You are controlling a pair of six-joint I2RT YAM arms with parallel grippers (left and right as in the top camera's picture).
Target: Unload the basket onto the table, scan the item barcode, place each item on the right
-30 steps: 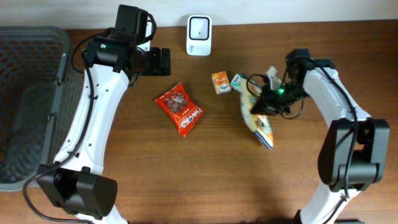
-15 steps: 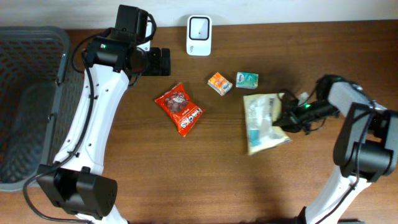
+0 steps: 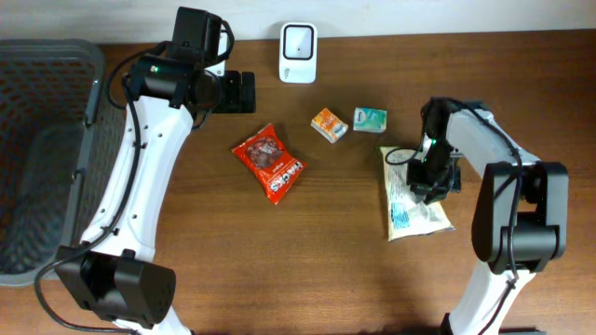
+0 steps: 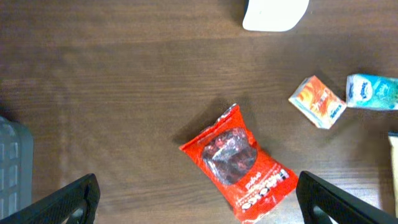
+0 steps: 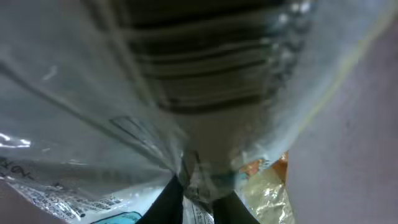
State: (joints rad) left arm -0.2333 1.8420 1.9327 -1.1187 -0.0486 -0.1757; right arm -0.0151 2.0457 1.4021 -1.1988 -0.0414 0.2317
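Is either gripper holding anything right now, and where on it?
The right gripper pinches the pale plastic bag by a fold of film at its side edge. The left gripper is open, empty.

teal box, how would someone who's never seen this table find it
From the white scanner at the far edge of the table, look nearer and to the robot's right to two small boxes. The teal box is the right-hand one, blue-green beside the orange box.

Pale crinkly packet (image 3: pixel 410 209) lying flat at right, well apart from the white scanner (image 3: pixel 298 40) at the far edge.
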